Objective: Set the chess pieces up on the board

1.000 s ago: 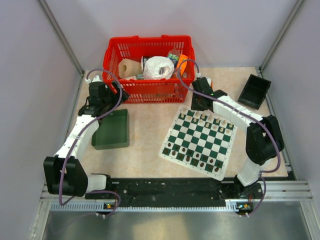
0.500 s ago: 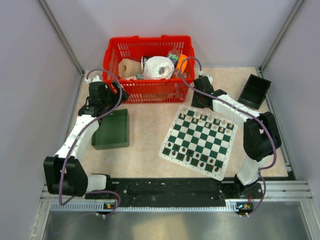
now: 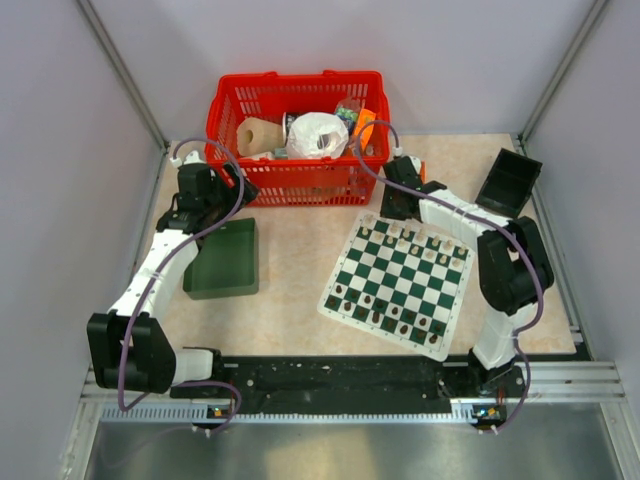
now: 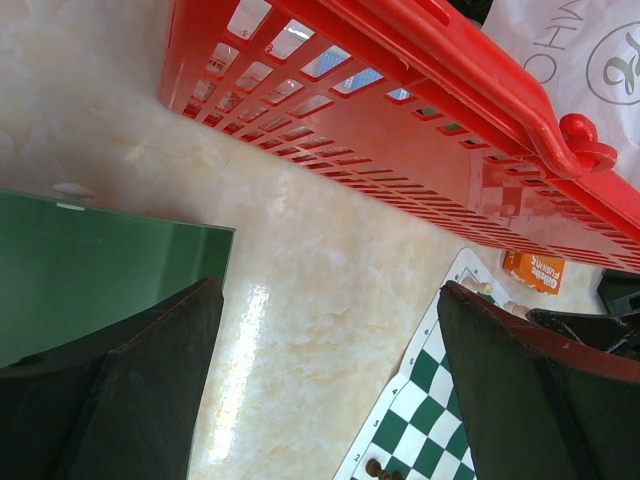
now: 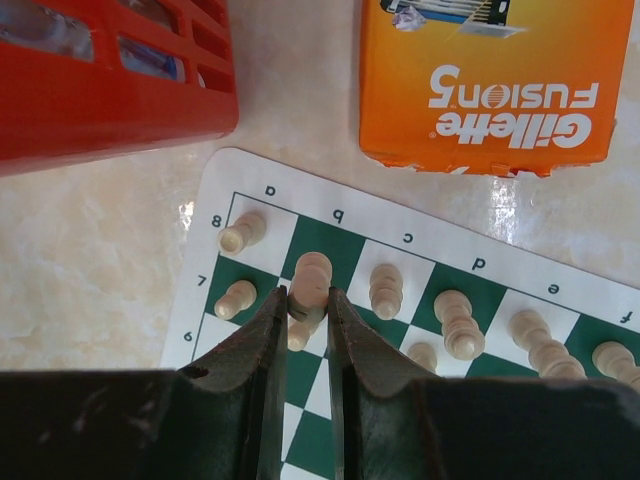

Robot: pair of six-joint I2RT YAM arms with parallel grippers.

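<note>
The green-and-white board [image 3: 405,277] lies right of centre, with cream chess pieces [image 3: 412,240] along its far rows and dark ones [image 3: 385,312] along its near rows. My right gripper [image 5: 308,300] is shut on a cream piece [image 5: 313,275], held over the b8 square at the board's far left corner [image 3: 390,212]. Other cream pieces [image 5: 455,325] stand on neighbouring squares. My left gripper [image 4: 330,295] hangs open and empty over the bare table between the green tray and the board's edge [image 4: 430,400]; it sits at the far left [image 3: 232,186].
A red basket [image 3: 295,182] with several items stands at the back. A plain green tray [image 3: 225,260] lies at the left and a black tray [image 3: 508,182] at the far right. An orange razor box [image 5: 490,80] lies just beyond the board's far edge.
The right arm's elbow has swung inward and its wrist has shifted slightly left over the board's far corner, still holding the cream piece. The left arm has not moved.
</note>
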